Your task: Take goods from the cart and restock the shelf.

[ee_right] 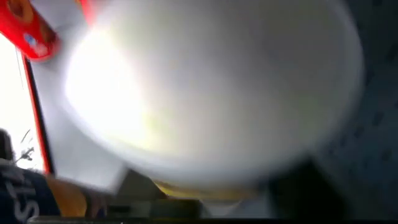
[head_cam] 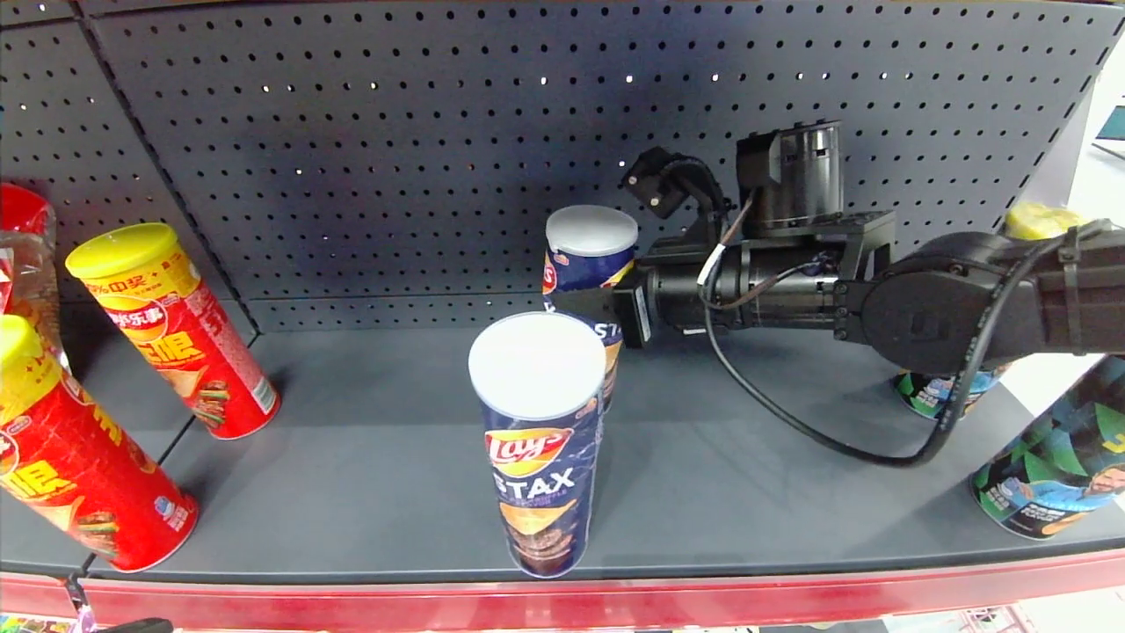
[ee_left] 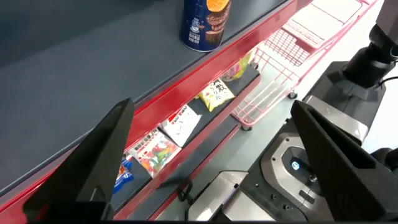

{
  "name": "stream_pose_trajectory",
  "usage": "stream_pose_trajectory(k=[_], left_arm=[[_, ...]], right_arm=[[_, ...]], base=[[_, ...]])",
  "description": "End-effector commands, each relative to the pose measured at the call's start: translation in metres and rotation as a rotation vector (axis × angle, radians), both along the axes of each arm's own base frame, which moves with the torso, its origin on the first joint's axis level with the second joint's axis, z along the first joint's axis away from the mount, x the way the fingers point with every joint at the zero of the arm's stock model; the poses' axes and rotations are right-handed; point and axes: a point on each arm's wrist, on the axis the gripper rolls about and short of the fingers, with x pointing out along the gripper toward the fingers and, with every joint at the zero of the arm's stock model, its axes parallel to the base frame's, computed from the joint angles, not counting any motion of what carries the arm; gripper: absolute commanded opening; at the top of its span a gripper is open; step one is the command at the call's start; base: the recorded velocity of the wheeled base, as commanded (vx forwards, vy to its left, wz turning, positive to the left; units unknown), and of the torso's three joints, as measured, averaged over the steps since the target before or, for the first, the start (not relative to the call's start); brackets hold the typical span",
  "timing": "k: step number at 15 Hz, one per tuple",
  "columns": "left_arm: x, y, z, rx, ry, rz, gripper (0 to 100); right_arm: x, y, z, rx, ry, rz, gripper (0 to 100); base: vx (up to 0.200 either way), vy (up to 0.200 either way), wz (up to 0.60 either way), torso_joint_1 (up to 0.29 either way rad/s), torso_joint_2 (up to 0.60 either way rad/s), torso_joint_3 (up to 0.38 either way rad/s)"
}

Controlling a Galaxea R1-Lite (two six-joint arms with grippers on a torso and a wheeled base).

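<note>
Shop, snack aisle. Grey metal shelf point(head_cam: 369, 457) with pegboard back panel point(head_cam: 395, 158) and red front rail point(head_cam: 562, 602), retail-gondola style. Stock stands in groups by kind: red crisp tubes point(head_cam: 189, 338) at left, blue crisp tube point(head_cam: 540, 466) in middle with second one behind it, green-and-black tubes point(head_cam: 1046, 466) at right. Lower shelf tier point(ee_left: 239, 127) carries row of small snack packets point(ee_left: 216, 93) facing aisle. Pink wire shopping cart point(ee_left: 283, 46) stands on pale floor point(ee_left: 261, 140) just beside shelving.
</note>
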Motion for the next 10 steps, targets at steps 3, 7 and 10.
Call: stream_pose_trajectory(k=[3, 7, 10], left_arm=[[0.002, -0.001, 0.000, 0.008, 0.013, 0.001, 100], [0.013, -0.008, 0.006, 0.036, 0.050, 0.007, 100], [0.031, -0.019, 0.013, 0.084, 0.106, 0.036, 100]], right_arm=[[-0.018, -0.010, 0.011, 0.022, 0.011, -0.007, 100], [-0.048, -0.033, 0.012, -0.002, 0.021, -0.053, 100], [-0.093, -0.066, 0.006, -0.021, 0.041, -0.060, 100]], base=[[0.000, 0.000, 0.00, 0.000, 0.00, 0.000], [0.000, 0.000, 0.00, 0.000, 0.00, 0.000], [0.000, 0.000, 0.00, 0.000, 0.00, 0.000]])
